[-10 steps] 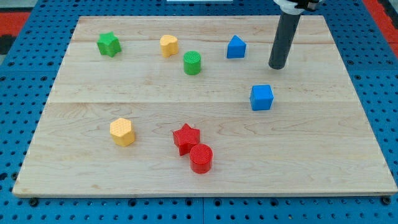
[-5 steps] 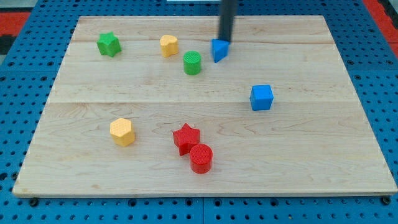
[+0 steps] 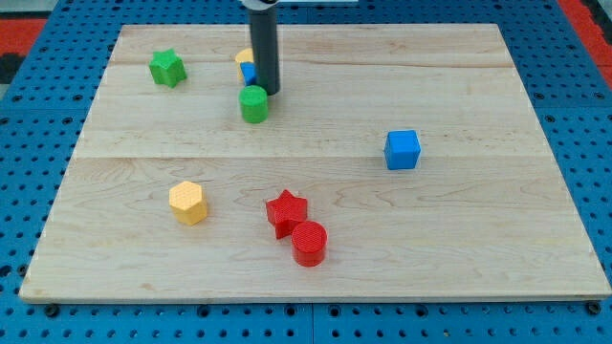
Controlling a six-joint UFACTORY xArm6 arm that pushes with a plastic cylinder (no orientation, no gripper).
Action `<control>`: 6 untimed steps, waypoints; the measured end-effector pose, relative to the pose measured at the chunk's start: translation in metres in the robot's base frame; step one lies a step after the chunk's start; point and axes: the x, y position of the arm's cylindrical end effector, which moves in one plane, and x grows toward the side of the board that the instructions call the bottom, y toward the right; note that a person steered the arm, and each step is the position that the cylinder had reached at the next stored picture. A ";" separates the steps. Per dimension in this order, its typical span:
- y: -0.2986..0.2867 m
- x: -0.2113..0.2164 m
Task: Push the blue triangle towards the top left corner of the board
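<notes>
The blue triangle (image 3: 249,74) is mostly hidden behind my rod, near the board's top middle-left. Only a sliver of it shows at the rod's left edge. My tip (image 3: 268,92) sits right against it on its right side. The yellow block (image 3: 244,58) is just above the blue triangle and touches it, partly hidden by the rod. The green cylinder (image 3: 253,104) lies just below and left of my tip, close to the blue triangle. The green star (image 3: 167,68) sits near the board's top left.
A blue cube (image 3: 403,150) is at the right of centre. A yellow hexagonal block (image 3: 188,203) is at lower left. A red star (image 3: 286,212) and red cylinder (image 3: 309,243) touch each other at lower centre. The wooden board (image 3: 478,239) lies on a blue pegboard.
My rod swept left across the board's top, pushing the blue triangle left until it met the yellow block. The green cylinder was shoved left and down a little.
</notes>
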 end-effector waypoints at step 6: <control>-0.045 -0.121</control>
